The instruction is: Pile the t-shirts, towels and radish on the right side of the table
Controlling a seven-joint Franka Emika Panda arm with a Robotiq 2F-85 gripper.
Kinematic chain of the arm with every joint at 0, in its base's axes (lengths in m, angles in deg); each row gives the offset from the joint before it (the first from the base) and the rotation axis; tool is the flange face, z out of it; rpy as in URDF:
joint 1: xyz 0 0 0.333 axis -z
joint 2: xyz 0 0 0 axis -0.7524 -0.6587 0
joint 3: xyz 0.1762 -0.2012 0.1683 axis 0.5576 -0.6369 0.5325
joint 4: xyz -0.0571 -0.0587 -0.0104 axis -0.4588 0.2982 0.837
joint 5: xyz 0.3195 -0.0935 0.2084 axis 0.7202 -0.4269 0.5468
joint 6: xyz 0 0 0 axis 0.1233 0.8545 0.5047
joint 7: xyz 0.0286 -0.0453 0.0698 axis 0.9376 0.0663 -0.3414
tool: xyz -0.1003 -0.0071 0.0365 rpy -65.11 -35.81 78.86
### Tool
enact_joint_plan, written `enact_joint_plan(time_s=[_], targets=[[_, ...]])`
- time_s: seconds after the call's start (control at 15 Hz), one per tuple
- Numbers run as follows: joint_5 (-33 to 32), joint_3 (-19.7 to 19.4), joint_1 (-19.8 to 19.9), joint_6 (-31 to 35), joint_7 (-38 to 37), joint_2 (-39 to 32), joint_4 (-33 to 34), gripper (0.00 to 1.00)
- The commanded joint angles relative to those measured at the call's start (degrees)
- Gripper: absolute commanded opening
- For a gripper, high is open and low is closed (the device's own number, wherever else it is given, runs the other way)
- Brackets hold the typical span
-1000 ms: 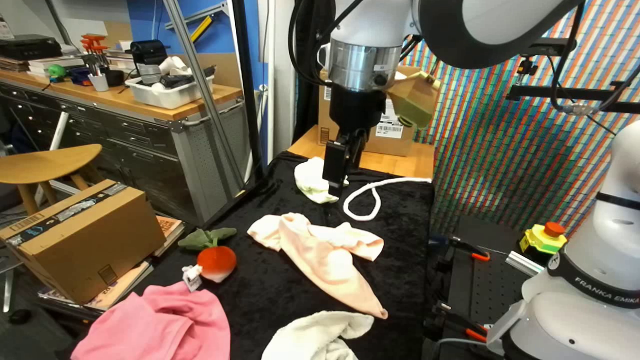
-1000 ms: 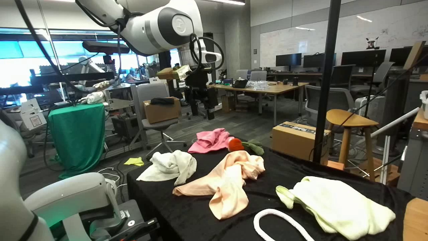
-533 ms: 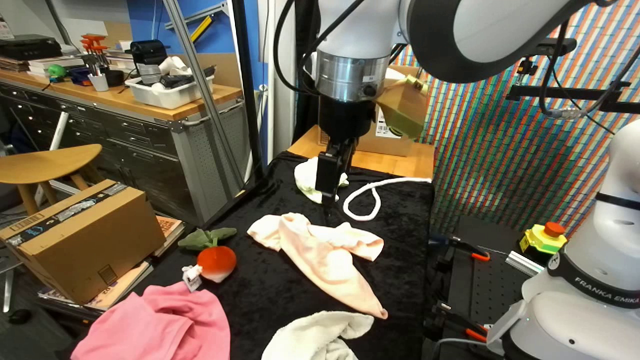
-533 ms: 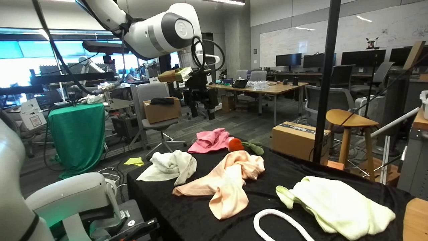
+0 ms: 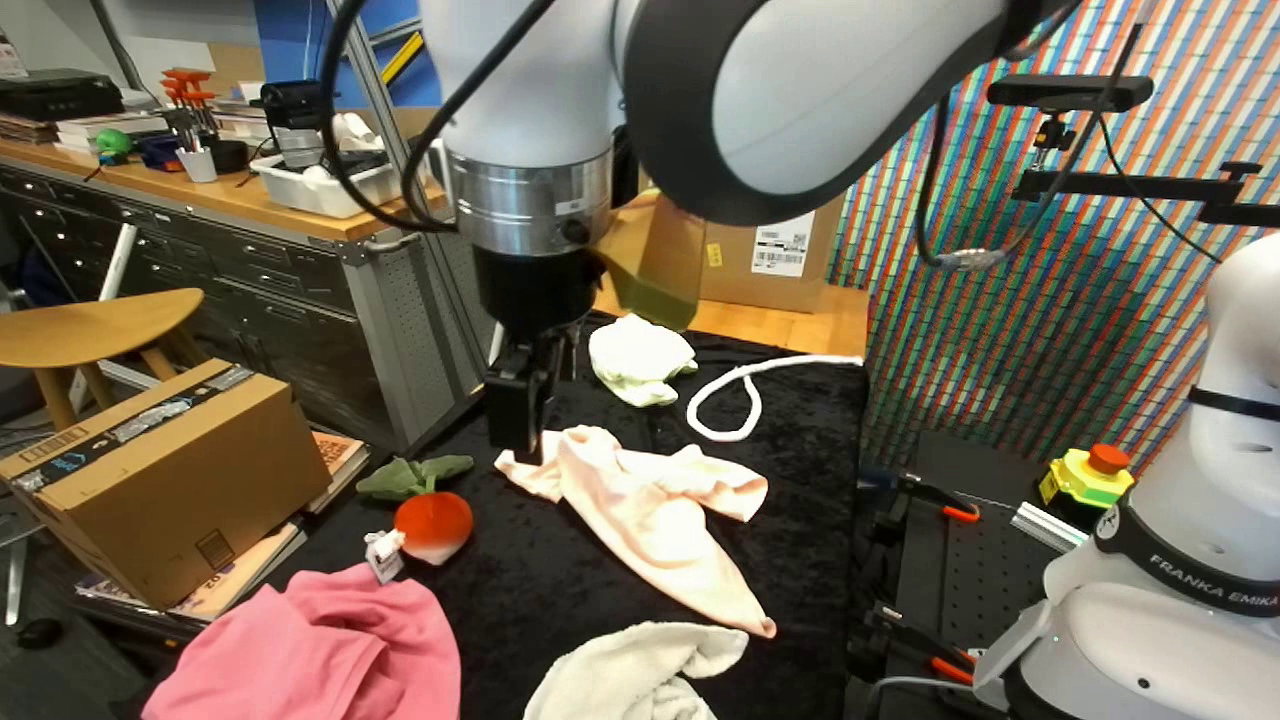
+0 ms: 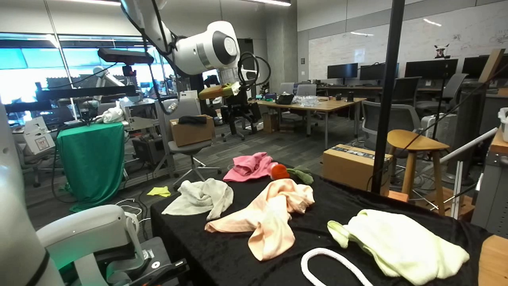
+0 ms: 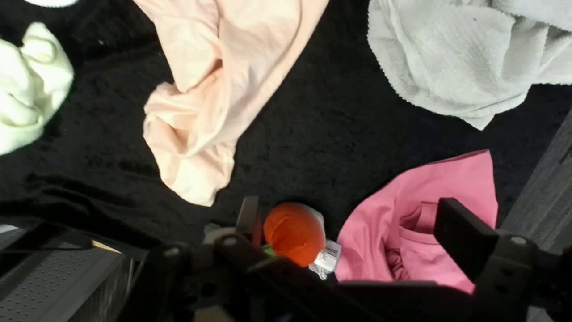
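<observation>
Radish point(image 5: 435, 522) and pink cloth point(image 5: 325, 645) lie leftmost on the black table point(image 5: 812, 550) in an exterior view, cloth toward the radish's seven o'clock. Rightward, from the radish: pincer point(image 5: 522, 435) hanging toward one o'clock, jaws wide apart and empty; peach cloth point(image 5: 645, 515), three; whitish towel point(image 5: 615, 672), four; pale green cloth point(image 5: 640, 360) and white rope point(image 5: 745, 373), two.

1 wht arm point(image 5: 850, 90), blk cables point(image 5: 328, 110)
</observation>
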Motion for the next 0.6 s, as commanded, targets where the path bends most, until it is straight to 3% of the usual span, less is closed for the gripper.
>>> enact_joint_plan(time_s=[0.0,0.53], targets=[[-3.0,-1.3,-4.0,-1.2,0.9,-11.0,12.2,1.00],[-2.5,-5.2,-11.0,0.5,3.9,-27.2,28.4,1.00]])
